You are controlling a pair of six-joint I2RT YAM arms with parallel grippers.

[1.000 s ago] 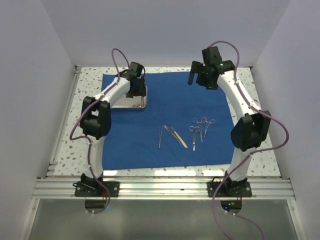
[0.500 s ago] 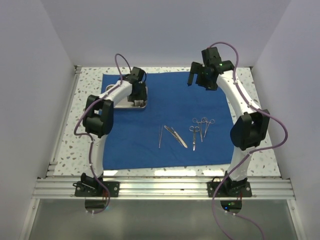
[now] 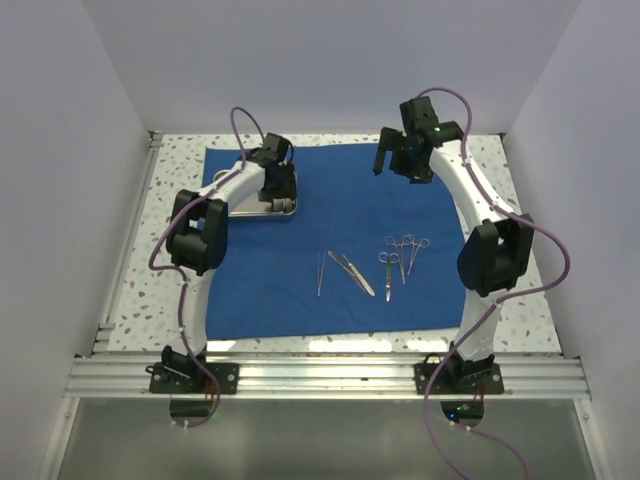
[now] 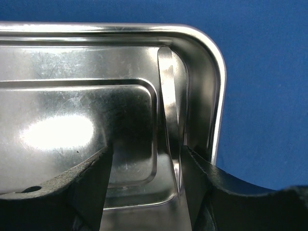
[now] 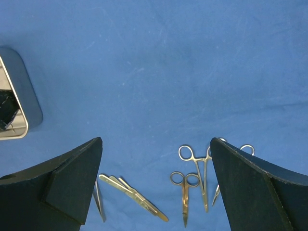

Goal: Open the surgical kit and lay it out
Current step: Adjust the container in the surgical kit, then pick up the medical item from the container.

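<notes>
The royal-blue cloth (image 3: 340, 215) lies spread flat on the table. The steel tray (image 3: 250, 208) stands on its far left part. My left gripper (image 3: 283, 197) is down in the tray's right end, open. In the left wrist view (image 4: 147, 150) its jaws stand on either side of a slim silver instrument (image 4: 168, 110) that leans along the tray's right wall (image 4: 211, 96), closer to the right finger (image 4: 197, 183). My right gripper (image 3: 397, 157) is open and empty, held high over the cloth's far right part. Tweezers (image 3: 320, 272), scalpel handles (image 3: 351, 272), scissors (image 3: 386, 272) and forceps (image 3: 405, 253) lie in a row mid-cloth.
White walls close in the left, back and right sides. A speckled tabletop (image 3: 500, 170) borders the cloth. A metal rail (image 3: 320, 375) runs along the near edge. In the right wrist view the instruments (image 5: 192, 178) lie below the fingers and the tray corner (image 5: 14, 126) is at the left.
My left gripper has moved nearer and rightward along the tray and come down at its right end. My right arm has shifted only slightly.
</notes>
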